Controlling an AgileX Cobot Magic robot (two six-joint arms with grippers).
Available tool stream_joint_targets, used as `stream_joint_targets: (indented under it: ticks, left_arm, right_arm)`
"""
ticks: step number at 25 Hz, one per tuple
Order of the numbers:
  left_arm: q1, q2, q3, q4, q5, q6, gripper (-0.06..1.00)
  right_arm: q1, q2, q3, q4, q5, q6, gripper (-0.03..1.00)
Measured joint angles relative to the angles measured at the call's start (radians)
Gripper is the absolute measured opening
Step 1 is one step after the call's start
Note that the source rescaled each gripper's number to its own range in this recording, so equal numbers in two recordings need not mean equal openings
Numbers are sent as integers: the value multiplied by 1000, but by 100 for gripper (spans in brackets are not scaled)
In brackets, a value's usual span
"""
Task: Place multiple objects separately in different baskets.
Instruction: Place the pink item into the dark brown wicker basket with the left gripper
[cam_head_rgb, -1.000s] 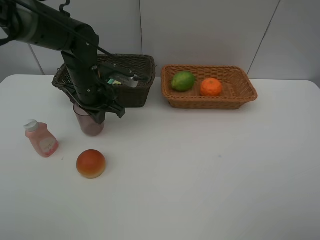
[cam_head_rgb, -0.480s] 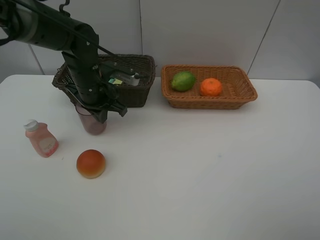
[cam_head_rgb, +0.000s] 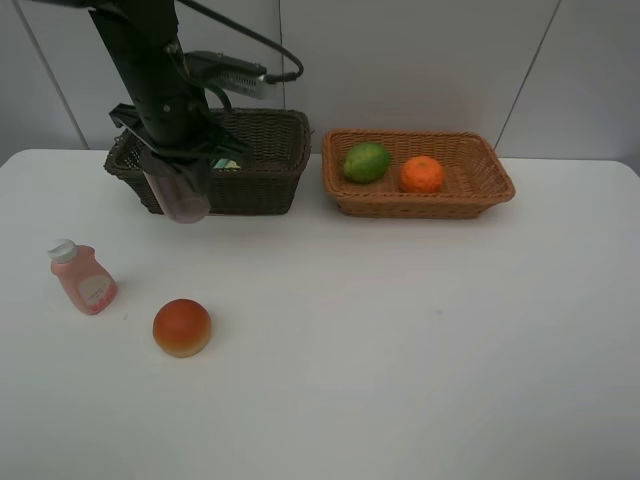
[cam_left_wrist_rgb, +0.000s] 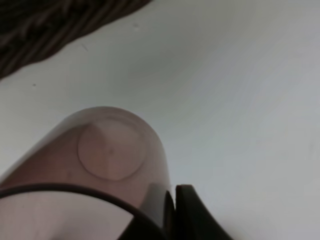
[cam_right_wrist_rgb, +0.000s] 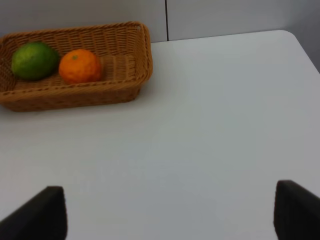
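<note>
Left jaws: we see the left gripper (cam_head_rgb: 178, 160) closed on the wall of the purple cup (cam_head_rgb: 184, 196), one finger inside the rim and one outside.
Purple cup: held clear of the tabletop (cam_head_rgb: 400, 350), just in front of the dark basket (cam_head_rgb: 265, 150); translucent, and we find no print on it.
Right jaws: the right gripper (cam_right_wrist_rgb: 170, 212) stands wide open over bare tabletop, with nothing between its fingertips.
Dark basket: at the back edge, toward the left corner; a green-yellow label (cam_head_rgb: 229, 163) shows inside, its writing too small for us to read.
Light basket (cam_head_rgb: 470, 188): at the back edge, beside the dark one; it holds the lime (cam_head_rgb: 366, 161) and the tangerine (cam_head_rgb: 421, 174) side by side.
Pink bottle (cam_head_rgb: 83, 278): upright near the left edge, white cap up; its pale label is unreadable.
Red-orange fruit (cam_head_rgb: 182, 327): on the tabletop near the pink bottle, toward the front edge, apart from it.
</note>
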Motion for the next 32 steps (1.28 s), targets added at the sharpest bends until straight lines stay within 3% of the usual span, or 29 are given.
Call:
stream_joint_targets:
  ticks: [6, 10, 23, 32]
  left_arm:
    - [0, -33, -218, 0, 142, -30, 0]
    - [18, -33, -316, 0, 143, -47, 0]
    - [117, 43, -326, 97, -84, -77, 0]
    - [52, 208, -326, -20, -272, -62, 0]
  right_arm:
    - [0, 0, 0, 0, 0, 0, 67]
    - [0, 0, 0, 0, 0, 0, 67]
    - [0, 0, 0, 0, 0, 0, 67]
    - [0, 0, 0, 0, 0, 0, 67]
